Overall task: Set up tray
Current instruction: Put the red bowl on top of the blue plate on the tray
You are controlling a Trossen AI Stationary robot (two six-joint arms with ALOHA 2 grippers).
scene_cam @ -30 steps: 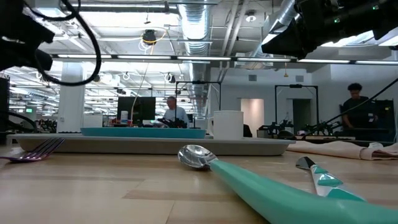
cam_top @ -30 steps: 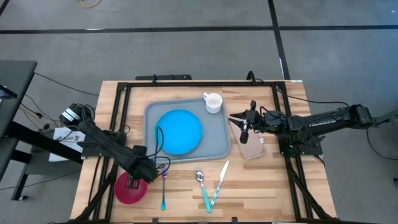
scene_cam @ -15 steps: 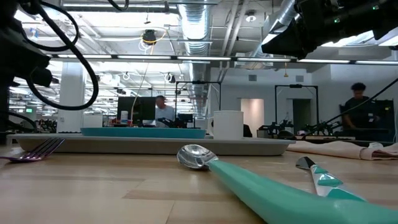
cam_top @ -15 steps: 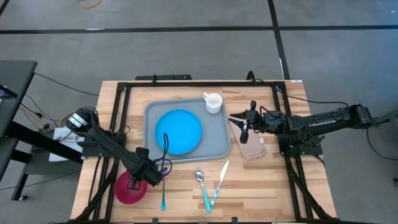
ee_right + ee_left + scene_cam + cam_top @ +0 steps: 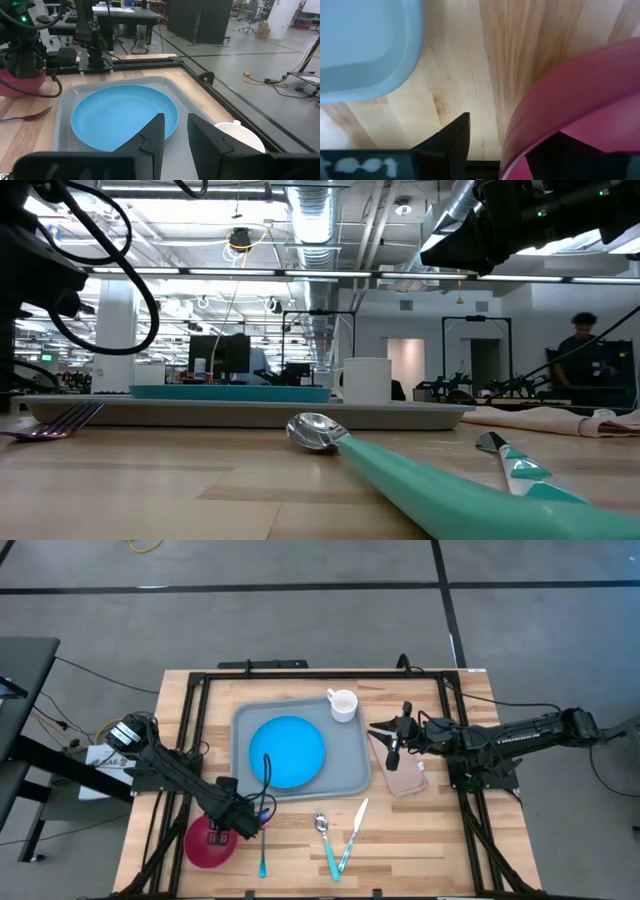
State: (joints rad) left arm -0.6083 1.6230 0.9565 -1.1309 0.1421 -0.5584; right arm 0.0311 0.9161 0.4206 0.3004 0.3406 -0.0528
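- Nearest the front edge of the wooden table (image 5: 420,840) lie the loose utensils: a teal-handled spoon (image 5: 325,840), a teal-handled knife (image 5: 352,833) just beside it, and a fork (image 5: 263,845) with a purple head and teal handle farther toward the left arm.
- By the front left corner sits a magenta bowl (image 5: 210,843). The left gripper (image 5: 232,823) hangs right at its rim, jaws spread apart with one finger inside the bowl and one outside (its wrist camera shows the pink rim (image 5: 555,115) running up between the two dark fingers); I cannot see the fingers pressing on it.
- Behind that, in the middle of the table, lies the tray (image 5: 350,775), flat, with a round blue plate (image 5: 288,751) resting inside it, toward its left half.
- At the tray's right edge, a beige napkin (image 5: 405,778) lies on the wood, just beside it.
- Over the napkin's far end hovers the right gripper (image 5: 393,744), jaws a narrow gap apart and holding nothing, pointed toward the tray.
- Farthest back, a white cup (image 5: 342,704) stands upright at the tray's far right corner.
- Beyond the table, a person (image 5: 580,350) stands in the room.
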